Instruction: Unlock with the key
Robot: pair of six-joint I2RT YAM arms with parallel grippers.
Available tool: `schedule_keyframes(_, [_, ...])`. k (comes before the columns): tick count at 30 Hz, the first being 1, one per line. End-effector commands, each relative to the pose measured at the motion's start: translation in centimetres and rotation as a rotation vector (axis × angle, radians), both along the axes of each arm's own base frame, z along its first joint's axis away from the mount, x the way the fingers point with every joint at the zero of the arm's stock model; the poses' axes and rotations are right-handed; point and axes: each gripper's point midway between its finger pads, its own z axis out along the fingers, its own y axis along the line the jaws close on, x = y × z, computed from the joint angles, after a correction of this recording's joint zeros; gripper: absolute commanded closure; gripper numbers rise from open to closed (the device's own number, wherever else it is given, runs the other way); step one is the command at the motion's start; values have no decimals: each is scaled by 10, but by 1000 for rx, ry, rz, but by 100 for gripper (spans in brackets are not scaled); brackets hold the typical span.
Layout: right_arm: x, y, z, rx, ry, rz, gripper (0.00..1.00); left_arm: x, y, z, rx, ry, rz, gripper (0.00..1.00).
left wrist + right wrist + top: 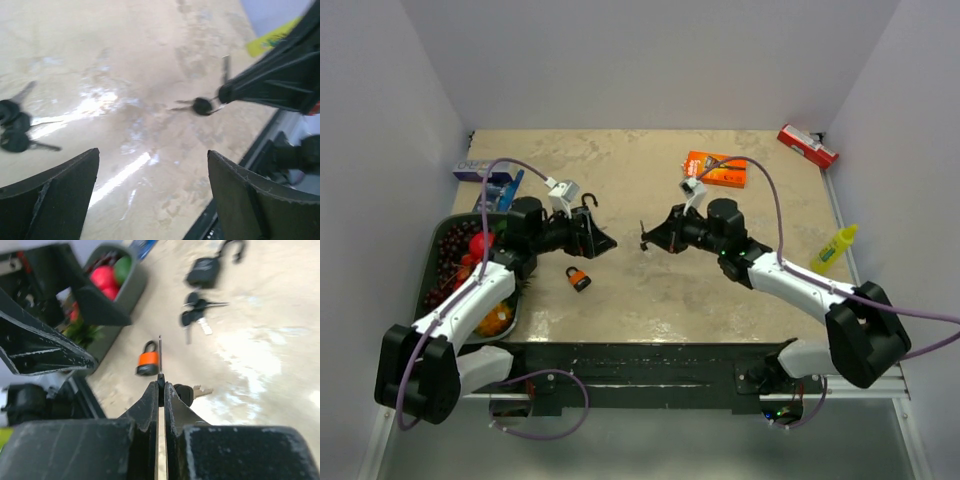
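1. The right gripper was pinched tight on a small key. I saw the thin metal part poking out past the tips.
2. A spare key with a black head hung right by those fingers.
3. The left gripper was wide open, and I saw nothing between its fingers.
4. From the top view, the two grippers pointed at each other over the middle of the table. They were near each other but not touching.
5. The orange padlock lay flat on the table, near the front and just below the left gripper. Nothing was touching it. In the right wrist view its hook looked pushed in.
6. A black padlock lay farther back with its hook swung open. A bunch of keys lay just beside it.
7. A dark tray with red and green fruit sat at the left side of the table, next to the left arm.
8. An orange box and a red box lay near the back. A yellow bottle lay at the right edge.
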Motion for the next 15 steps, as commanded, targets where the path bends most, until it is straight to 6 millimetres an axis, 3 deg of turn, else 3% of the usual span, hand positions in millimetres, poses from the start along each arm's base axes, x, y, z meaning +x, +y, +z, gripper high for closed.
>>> schedule_keyframes(1, [18,-34,12,-6,-25,-171,100,24,34,-23,224,21,218,7])
schedule_keyframes(8, [18,-57,13,-97,-82,-240,100,18,59,-67,394,173,373,9])
schedule_keyframes(15, [18,-62,6,-138,-98,-244,100,5,72,-103,485,304,406,7])
